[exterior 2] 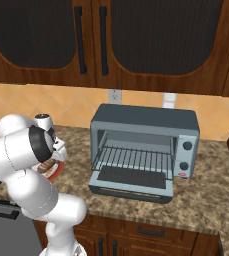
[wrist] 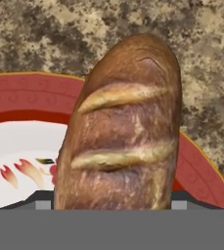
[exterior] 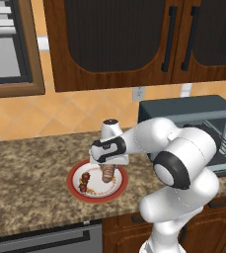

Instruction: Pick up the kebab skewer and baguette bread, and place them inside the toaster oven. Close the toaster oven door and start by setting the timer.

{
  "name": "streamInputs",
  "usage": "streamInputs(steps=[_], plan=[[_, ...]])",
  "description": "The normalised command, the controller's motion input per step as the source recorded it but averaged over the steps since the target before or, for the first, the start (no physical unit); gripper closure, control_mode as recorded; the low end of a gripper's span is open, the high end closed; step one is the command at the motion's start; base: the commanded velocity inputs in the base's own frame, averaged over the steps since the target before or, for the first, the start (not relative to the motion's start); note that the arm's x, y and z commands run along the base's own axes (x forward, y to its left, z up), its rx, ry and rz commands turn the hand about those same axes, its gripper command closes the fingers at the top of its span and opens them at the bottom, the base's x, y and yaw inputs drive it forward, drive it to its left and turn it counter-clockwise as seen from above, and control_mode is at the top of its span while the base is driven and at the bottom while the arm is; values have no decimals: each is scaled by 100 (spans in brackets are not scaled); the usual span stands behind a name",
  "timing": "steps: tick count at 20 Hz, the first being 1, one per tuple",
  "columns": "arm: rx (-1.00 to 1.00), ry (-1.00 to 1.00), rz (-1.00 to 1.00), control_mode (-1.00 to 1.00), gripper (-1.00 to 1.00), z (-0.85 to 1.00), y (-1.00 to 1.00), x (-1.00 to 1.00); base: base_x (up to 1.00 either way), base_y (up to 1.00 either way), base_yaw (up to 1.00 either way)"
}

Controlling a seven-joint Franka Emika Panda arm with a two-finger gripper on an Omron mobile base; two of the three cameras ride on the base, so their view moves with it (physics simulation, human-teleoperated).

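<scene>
The baguette bread (exterior: 108,173) lies on a red-rimmed white plate (exterior: 75,190) on the counter. It fills the space between my fingers in the hand view, where the baguette bread (wrist: 123,132) touches a fingertip on each side. My gripper (exterior: 108,168) reaches down onto the loaf and is shut on it. The kebab skewer (exterior: 85,182) lies on the plate just left of the loaf. The toaster oven (exterior 2: 146,120) stands to the right, its toaster oven door (exterior 2: 131,187) dropped open and its wire rack bare.
Knobs (exterior 2: 187,146) sit on the oven's right panel. Dark wood cabinets (exterior 2: 101,35) hang above the counter. A wall outlet (exterior: 139,93) is on the tiled backsplash. The granite counter (exterior: 25,168) stretches to the left of the plate.
</scene>
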Motion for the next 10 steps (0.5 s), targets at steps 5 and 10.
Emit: streamInputs(steps=[5,10], plan=[[0,-2,0,-100,100,15,-1,0,0,0,0],[0,0,-4,-100,100,95,-1,-9,0,0,0]])
